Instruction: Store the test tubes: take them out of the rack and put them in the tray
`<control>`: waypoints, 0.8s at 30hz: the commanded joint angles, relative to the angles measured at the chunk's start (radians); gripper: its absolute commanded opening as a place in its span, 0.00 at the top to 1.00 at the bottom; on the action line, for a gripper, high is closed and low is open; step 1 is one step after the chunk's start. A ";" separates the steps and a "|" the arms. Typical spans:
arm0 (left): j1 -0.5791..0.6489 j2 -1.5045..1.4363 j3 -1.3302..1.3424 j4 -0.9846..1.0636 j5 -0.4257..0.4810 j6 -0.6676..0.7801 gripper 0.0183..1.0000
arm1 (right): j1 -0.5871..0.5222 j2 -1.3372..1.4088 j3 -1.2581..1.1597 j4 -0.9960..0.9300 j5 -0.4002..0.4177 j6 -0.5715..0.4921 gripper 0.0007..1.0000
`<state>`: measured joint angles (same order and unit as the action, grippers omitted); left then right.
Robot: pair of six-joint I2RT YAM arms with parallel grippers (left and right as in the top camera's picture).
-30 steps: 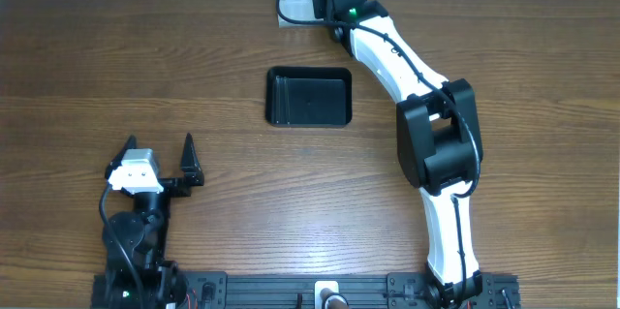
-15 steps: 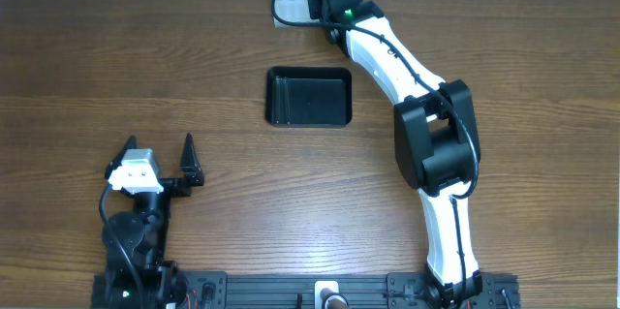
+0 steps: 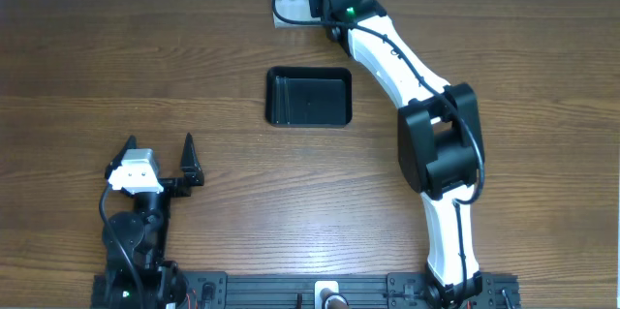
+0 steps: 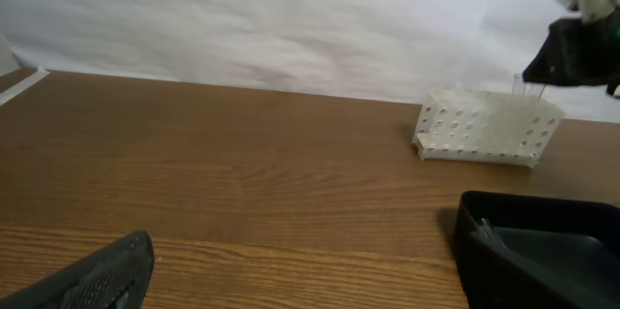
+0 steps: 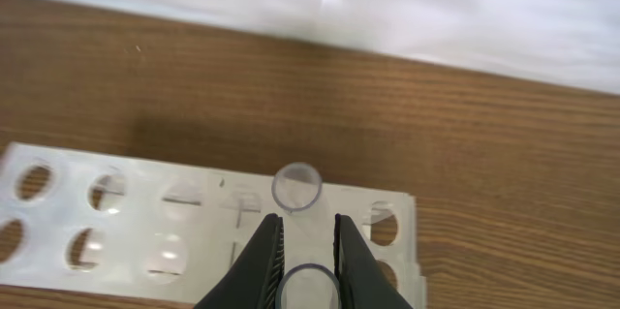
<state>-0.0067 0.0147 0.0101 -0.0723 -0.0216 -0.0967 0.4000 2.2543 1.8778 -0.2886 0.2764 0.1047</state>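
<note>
no legible text, no labels or numbers, no signs

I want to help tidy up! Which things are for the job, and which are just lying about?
For the job: rack, test tubes, tray, right gripper.
Just lying about: left gripper, parked open; white sheet behind the table.

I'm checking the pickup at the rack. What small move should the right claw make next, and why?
Probably lift straight up. The right claw looks closed around a test tube standing in the rack, with another tube just beyond, so a vertical pull should free it without knocking its neighbour.
</note>
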 commanded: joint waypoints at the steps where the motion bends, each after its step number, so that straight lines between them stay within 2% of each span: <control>1: -0.005 -0.009 -0.004 -0.002 0.010 0.014 0.00 | 0.008 -0.122 0.026 -0.009 0.014 0.002 0.92; 9: -0.005 -0.009 -0.004 -0.002 0.010 0.014 0.00 | 0.026 -0.221 0.026 -0.056 0.013 0.002 0.94; 15: -0.005 -0.009 -0.004 -0.002 0.010 0.014 0.00 | 0.057 -0.284 0.026 -0.188 0.006 0.016 0.95; 20: -0.005 -0.009 -0.004 -0.002 0.010 0.014 0.00 | 0.089 -0.328 0.026 -0.370 0.000 0.118 0.97; 24: -0.005 -0.009 -0.004 -0.002 0.010 0.014 0.00 | 0.106 -0.345 0.026 -0.515 -0.067 0.208 0.98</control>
<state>-0.0067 0.0147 0.0101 -0.0723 -0.0216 -0.0967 0.4931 1.9545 1.8854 -0.7620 0.2554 0.2157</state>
